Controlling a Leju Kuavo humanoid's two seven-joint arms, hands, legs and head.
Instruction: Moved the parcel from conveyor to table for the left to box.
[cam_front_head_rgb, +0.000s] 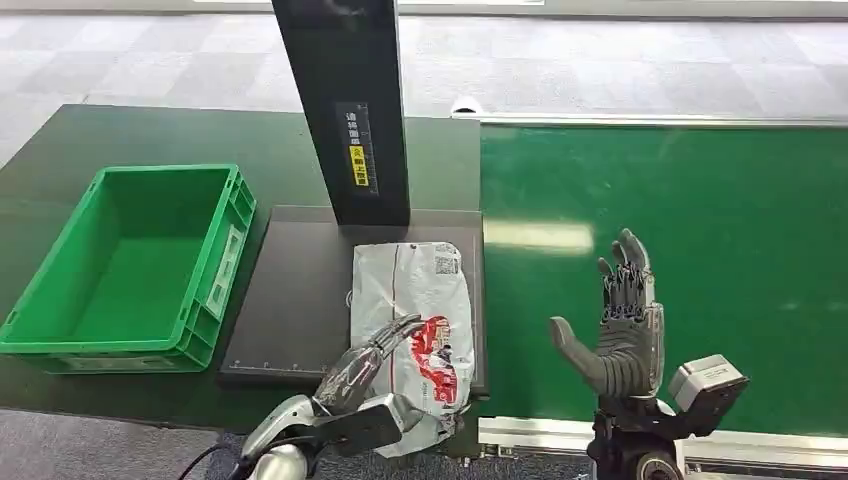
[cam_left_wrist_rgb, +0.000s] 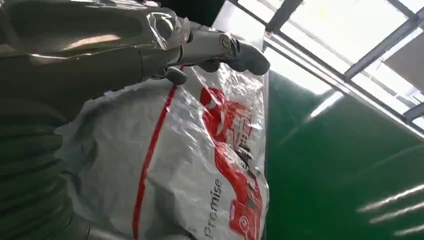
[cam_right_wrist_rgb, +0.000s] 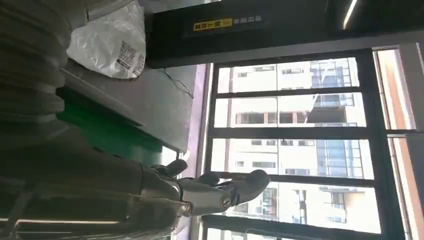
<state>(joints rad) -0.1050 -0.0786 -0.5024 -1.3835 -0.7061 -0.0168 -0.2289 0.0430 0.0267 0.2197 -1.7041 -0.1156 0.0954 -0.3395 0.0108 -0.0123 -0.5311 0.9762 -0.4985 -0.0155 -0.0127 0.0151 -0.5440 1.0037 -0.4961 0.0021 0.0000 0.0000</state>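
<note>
A white plastic parcel (cam_front_head_rgb: 415, 300) with red print and a barcode label lies on the black plate (cam_front_head_rgb: 300, 310) beside the conveyor. Its near end hangs over the table's front edge. My left hand (cam_front_head_rgb: 365, 375) is open over that near end, fingers laid across the top. In the left wrist view the parcel (cam_left_wrist_rgb: 190, 165) lies close under the hand (cam_left_wrist_rgb: 100, 45), the thumb pressed to its crinkled surface. My right hand (cam_front_head_rgb: 625, 320) stands upright over the green belt (cam_front_head_rgb: 700, 230), fingers spread and holding nothing. The right wrist view has that hand (cam_right_wrist_rgb: 150, 195) and the parcel's label end (cam_right_wrist_rgb: 107, 42).
An empty green crate (cam_front_head_rgb: 225, 255) sits on the dark green table (cam_front_head_rgb: 150, 135) left of the plate. A tall black post (cam_front_head_rgb: 345, 100) with a yellow label rises from the plate's far edge, just behind the parcel.
</note>
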